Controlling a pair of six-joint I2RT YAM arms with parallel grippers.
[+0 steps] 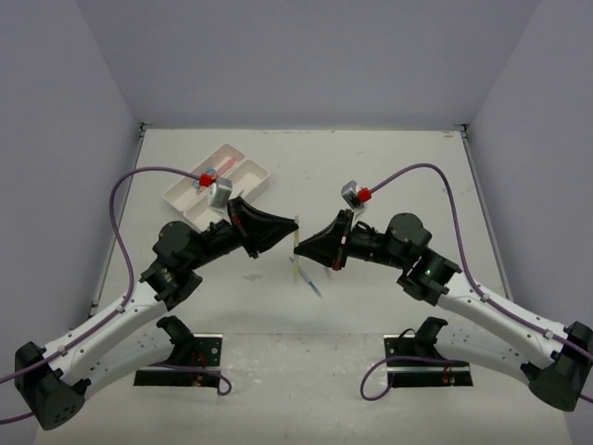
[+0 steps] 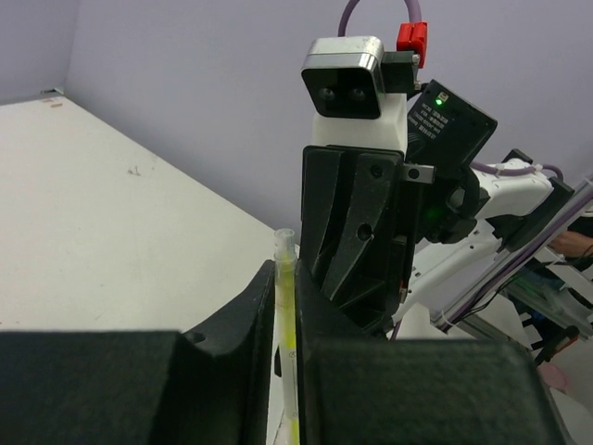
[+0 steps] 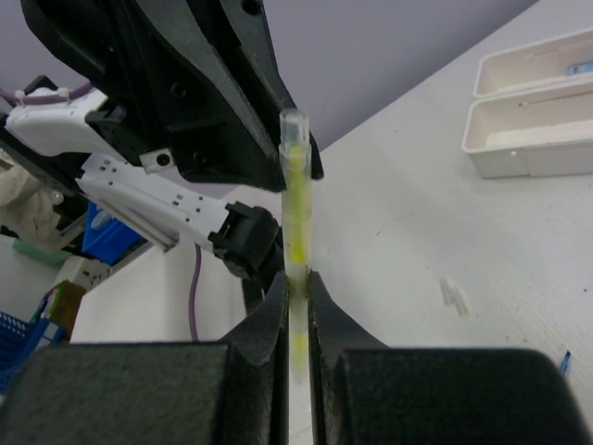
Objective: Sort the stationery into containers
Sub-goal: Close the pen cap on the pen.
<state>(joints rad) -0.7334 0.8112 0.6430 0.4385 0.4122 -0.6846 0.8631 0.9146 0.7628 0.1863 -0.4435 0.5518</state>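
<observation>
A thin clear pen with yellow ink [image 1: 295, 234] stands upright above the table's middle, between both grippers. My right gripper [image 3: 296, 286] is shut on the yellow pen [image 3: 295, 185], low on its barrel. My left gripper [image 2: 285, 311] has its fingers close on either side of the same pen [image 2: 284, 264]; whether they press it does not show. The two white containers [image 1: 243, 188] lie side by side at the back left, and the farther tray [image 1: 189, 191] holds a small blue and red item [image 1: 215, 171]. Two more thin pens [image 1: 306, 278] lie on the table below the grippers.
The right arm's wrist and camera [image 2: 345, 88] fill the left wrist view just beyond the pen. A small clear cap [image 3: 454, 297] lies on the table left of the upright pen. The trays [image 3: 519, 139] appear at the upper right of the right wrist view. Purple cables arc over both arms.
</observation>
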